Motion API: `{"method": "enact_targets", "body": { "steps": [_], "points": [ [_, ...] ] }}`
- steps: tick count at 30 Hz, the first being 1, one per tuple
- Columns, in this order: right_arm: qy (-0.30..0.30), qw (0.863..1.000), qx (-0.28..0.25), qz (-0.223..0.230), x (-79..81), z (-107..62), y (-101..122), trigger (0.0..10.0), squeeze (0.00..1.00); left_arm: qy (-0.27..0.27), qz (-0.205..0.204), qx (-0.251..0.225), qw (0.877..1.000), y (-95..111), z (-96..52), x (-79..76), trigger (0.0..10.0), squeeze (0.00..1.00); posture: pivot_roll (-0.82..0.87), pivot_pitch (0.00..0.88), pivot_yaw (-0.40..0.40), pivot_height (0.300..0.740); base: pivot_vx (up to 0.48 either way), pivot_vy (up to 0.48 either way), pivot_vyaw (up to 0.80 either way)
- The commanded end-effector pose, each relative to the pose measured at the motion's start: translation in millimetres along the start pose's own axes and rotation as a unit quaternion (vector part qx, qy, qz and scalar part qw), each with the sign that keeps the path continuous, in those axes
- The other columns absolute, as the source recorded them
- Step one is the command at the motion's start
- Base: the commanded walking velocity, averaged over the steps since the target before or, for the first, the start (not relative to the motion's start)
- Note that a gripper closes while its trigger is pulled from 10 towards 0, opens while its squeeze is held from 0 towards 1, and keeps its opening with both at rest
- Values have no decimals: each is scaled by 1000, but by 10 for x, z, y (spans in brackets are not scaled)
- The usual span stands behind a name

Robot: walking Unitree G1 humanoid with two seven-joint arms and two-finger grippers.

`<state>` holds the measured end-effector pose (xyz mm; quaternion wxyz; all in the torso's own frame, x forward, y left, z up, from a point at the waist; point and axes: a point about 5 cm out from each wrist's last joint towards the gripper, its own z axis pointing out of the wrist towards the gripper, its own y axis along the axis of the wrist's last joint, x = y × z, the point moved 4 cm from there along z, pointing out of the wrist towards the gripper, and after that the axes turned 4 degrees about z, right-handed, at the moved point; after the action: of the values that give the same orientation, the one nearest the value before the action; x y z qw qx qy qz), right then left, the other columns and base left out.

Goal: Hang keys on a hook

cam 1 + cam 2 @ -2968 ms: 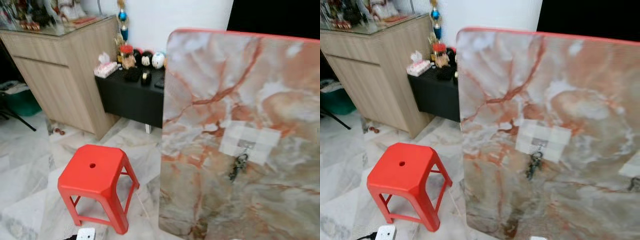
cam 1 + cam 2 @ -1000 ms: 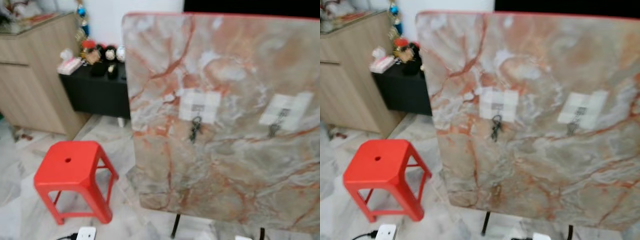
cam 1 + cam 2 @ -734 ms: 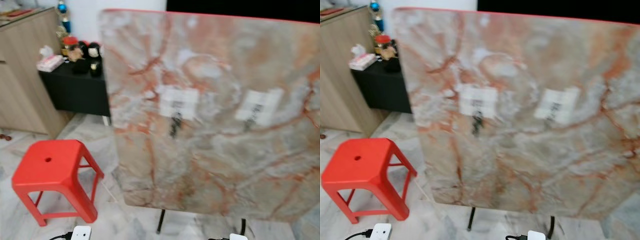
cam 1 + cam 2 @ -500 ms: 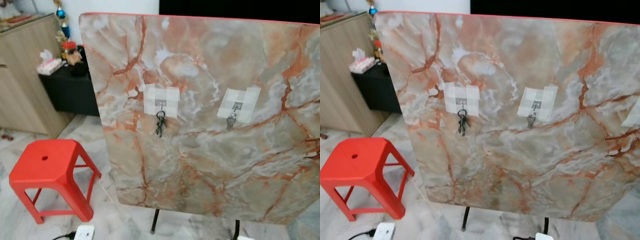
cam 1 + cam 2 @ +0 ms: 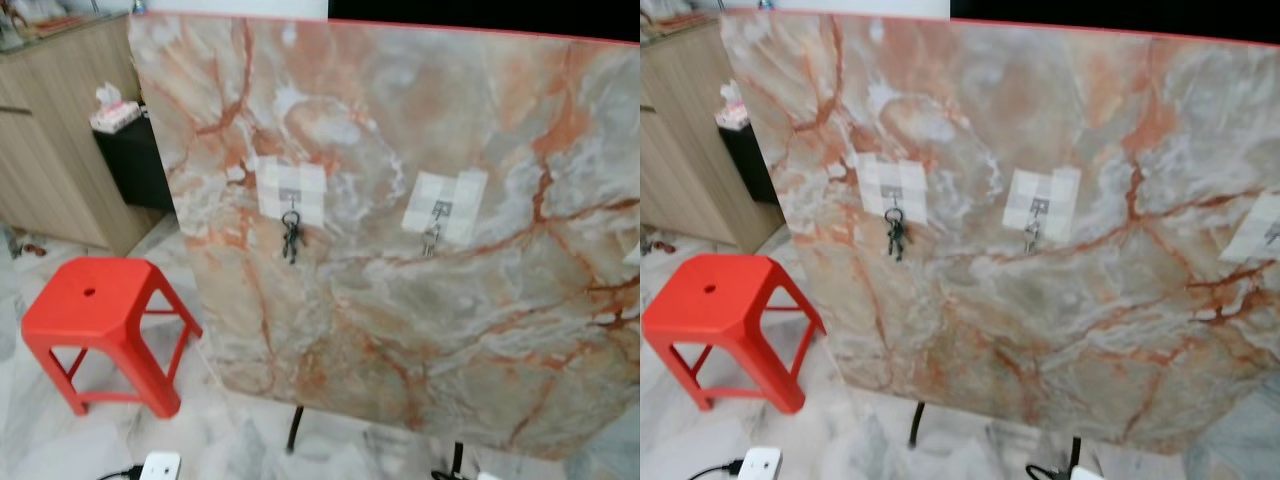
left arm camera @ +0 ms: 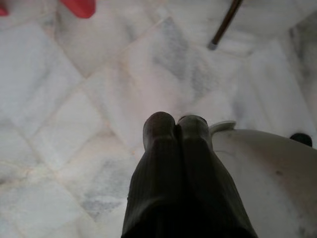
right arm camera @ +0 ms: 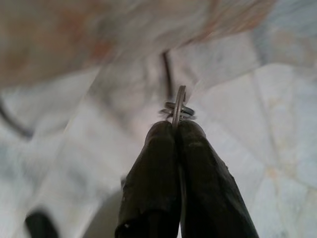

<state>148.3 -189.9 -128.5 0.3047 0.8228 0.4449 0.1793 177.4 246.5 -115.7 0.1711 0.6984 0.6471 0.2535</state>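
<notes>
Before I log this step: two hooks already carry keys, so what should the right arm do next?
Probably raise the right gripper, shut on its key ring, toward the hook patch at the board's right edge, which seems free; the left hook and middle hook already carry keys.

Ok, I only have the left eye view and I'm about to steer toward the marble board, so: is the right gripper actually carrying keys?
Observer: Yes. In the right wrist view the right gripper is shut on a metal key ring, which sticks out past its fingertips.
Operator: And the left one, is it holding anything?
Observer: No. The left gripper is shut with nothing between its fingers and points down at the marble floor.
Operator: Is there any hook beyond the two I see with keys?
Observer: The right eye view shows a third white patch near the right edge of the board. It is too small to tell whether anything hangs there.
</notes>
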Motion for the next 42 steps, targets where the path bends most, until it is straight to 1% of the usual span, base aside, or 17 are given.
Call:
{"method": "enact_targets", "body": {
  "steps": [1, 4, 5, 6, 7, 8, 9, 10, 13, 16, 19, 20, 27, 31, 36, 37, 42],
  "points": [
    [-27, 999, -39, 23, -91, -14, 90, 10000, 0, -5, 4, 8, 1000, -36, 1, -45, 10000, 0, 82, 0, -24, 740, 0, 0, 0],
    [-42, 997, -57, 33, -115, -29, 124, 10000, 0, -5, 4, 8, 1000, -35, 1, -42, 10000, 0, 78, 0, -24, 740, 0, 0, 0],
    [-57, 992, -114, 26, -172, 181, 746, 10000, 0, -5, 4, 8, 1000, -35, 1, -42, 10000, 0, 77, 0, -24, 740, 0, 0, 0],
    [-57, 992, -114, 26, -172, 181, 746, 10000, 0, -5, 4, 8, 1000, -35, 1, -42, 10000, 0, 77, 0, -24, 740, 0, 0, 0],
    [-68, 985, -156, 25, -208, 276, 1237, 10000, 0, -5, 4, 8, 1000, -34, 1, -41, 10000, 0, 76, 0, -24, 740, 0, 0, 0],
    [-80, 976, -199, 27, -243, 306, 1697, 10000, 0, -5, 4, 8, 1000, -33, 2, -40, 10000, 0, 73, 0, -22, 740, 0, 0, 0],
    [-100, 963, -250, 17, -280, 266, 2106, 10000, 0, -5, 5, 8, 1000, -30, 2, -38, 10000, 0, 70, 0, -20, 740, 0, 0, 0],
    [-100, 963, -250, 17, -280, 266, 2106, 10000, 0, -5, 5, 8, 1000, -30, 2, -38, 10000, 0, 70, 0, -20, 740, 0, 0, 0],
    [-108, 947, -302, 8, -248, 187, 2323, 10000, 0, -5, 7, 8, 1000, -29, 1, -32, 10000, 0, 70, 0, -17, 740, 0, 0, 0],
    [-109, 939, -327, -5, -216, 141, 2419, 10000, 0, -4, 8, 8, 1000, -28, 1, -28, 10000, 0, 72, 0, -16, 740, 0, 0, 0],
    [-131, 924, -360, -11, -253, 63, 2522, 10000, 0, -4, 8, 8, 1000, -30, 0, -22, 10000, 0, 71, 0, -13, 740, 0, 0, 0],
    [-131, 924, -360, -11, -253, 63, 2522, 10000, 0, -4, 8, 8, 1000, -30, 0, -22, 10000, 0, 71, 0, -13, 740, 0, 0, 0],
    [-188, 904, -382, -22, -474, -70, 2440, 10000, 0, -5, 11, 8, 1000, -22, 0, -9, 10000, 0, 58, 0, 0, 740, 0, 0, 0],
    [-240, 873, -422, -45, -613, -256, 2513, 10000, 0, -7, 15, 8, 1000, -15, 0, 0, 10000, 0, 47, 0, 9, 740, 0, 0, 0],
    [-262, 838, -473, -71, -533, -507, 2740, 10000, 0, -8, 18, 8, 1000, -10, 0, 5, 10000, 0, 49, 0, 10, 740, 0, 0, 0],
    [-260, 836, -478, -73, -514, -525, 2764, 10000, 0, -8, 19, 8, 1000, -10, 0, 5, 10000, 0, 50, 0, 9, 740, 0, 0, 0],
    [-243, 810, -520, -121, -298, -666, 2948, 10000, 0, -7, 18, 7, 1000, -7, 1, 3, 10000, 0, 51, 0, 8, 740, 0, 0, 0]
  ]
}}
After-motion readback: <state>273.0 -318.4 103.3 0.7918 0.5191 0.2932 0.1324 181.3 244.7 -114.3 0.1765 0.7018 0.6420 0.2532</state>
